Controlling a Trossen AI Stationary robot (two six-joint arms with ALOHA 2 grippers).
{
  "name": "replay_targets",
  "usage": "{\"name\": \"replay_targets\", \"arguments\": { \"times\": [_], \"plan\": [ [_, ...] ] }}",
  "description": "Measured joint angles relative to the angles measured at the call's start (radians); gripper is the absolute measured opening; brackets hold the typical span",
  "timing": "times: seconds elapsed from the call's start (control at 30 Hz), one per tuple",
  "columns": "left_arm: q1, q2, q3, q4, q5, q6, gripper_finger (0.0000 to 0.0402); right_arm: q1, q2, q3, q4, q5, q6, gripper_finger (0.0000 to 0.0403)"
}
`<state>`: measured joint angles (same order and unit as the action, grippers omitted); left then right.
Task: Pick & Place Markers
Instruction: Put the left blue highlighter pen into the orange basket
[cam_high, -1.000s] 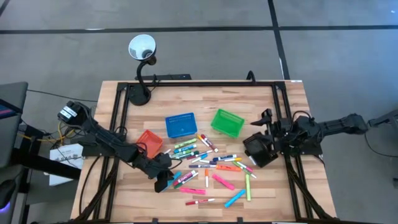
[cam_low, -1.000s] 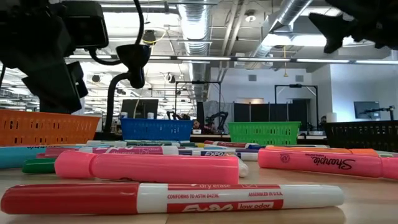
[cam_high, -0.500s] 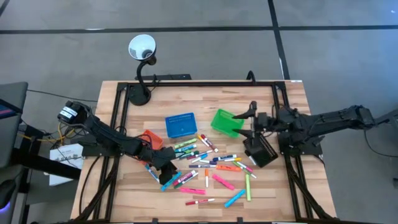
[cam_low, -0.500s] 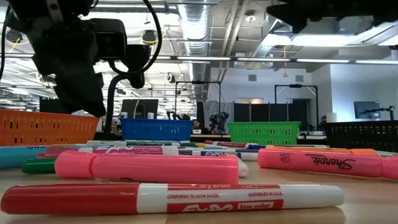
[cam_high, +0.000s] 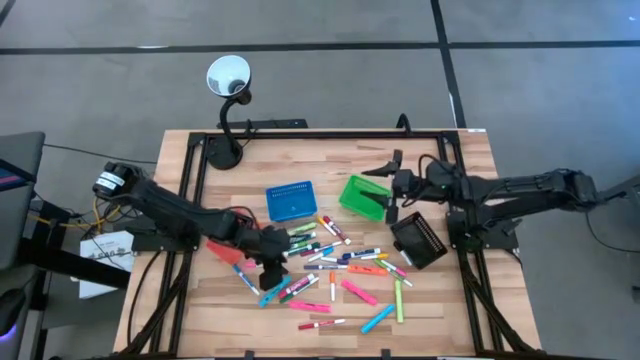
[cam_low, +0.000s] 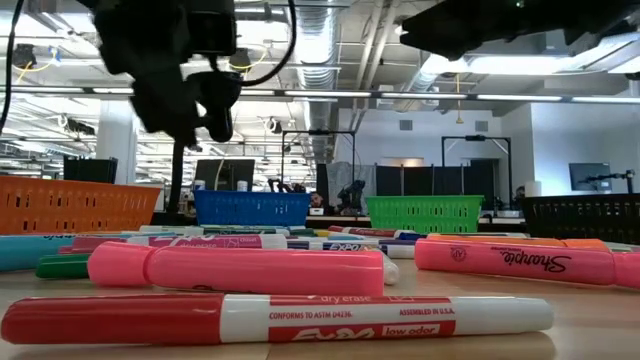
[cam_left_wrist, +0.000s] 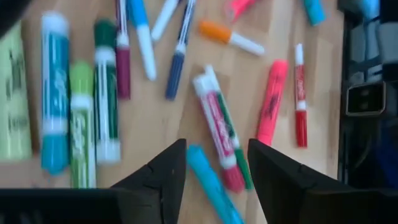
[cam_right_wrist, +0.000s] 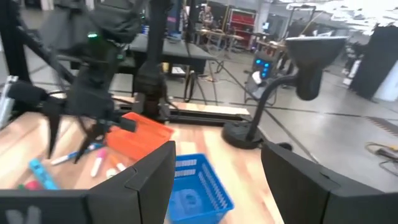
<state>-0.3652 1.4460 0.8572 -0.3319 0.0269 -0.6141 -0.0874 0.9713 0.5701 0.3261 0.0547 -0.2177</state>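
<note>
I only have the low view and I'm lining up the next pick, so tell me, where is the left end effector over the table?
Observer: From above, the left end effector hangs over the left edge of the pile of markers.
Operator: Is it holding anything?
Observer: No. Its wrist view shows the fingers apart with nothing between them, and a teal marker lying on the table beyond the gap.
Operator: And the right one?
Observer: The right end effector is over the green basket, open and empty.

My wooden table carries scattered markers below my left gripper's open jaws; orange basket behind them, blue basket, green basket, black basket and lamp base farther off.
</note>
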Motion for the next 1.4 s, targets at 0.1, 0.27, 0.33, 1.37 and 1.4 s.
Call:
{"name": "replay_targets", "arguments": {
  "times": [0.1, 0.27, 0.33, 1.37, 1.4],
  "plan": [
    [-0.058, 0.005, -0.003, -0.001, -0.014, -0.1, 0.0164, -0.022, -0.001, 0.0, -0.003, -0.003, -0.001, 0.0225],
    [-0.186, 0.059, -0.006, 0.0, -0.072, -0.2, 0.0164, -0.054, 0.013, 0.0, -0.005, -0.003, 0.0, 0.0225],
    [-0.224, 0.094, -0.006, -0.001, -0.093, -0.237, 0.0164, -0.065, 0.024, -0.001, 0.005, -0.003, -0.001, 0.0225],
    [-0.272, 0.172, -0.007, -0.017, -0.369, -0.228, 0.0059, -0.07, 0.187, -0.001, 0.023, -0.037, 0.0, 0.0225],
    [-0.266, 0.152, -0.007, -0.035, -0.374, -0.228, 0.0064, -0.069, 0.193, -0.001, 0.026, -0.037, 0.003, 0.0225]
  ]
}}
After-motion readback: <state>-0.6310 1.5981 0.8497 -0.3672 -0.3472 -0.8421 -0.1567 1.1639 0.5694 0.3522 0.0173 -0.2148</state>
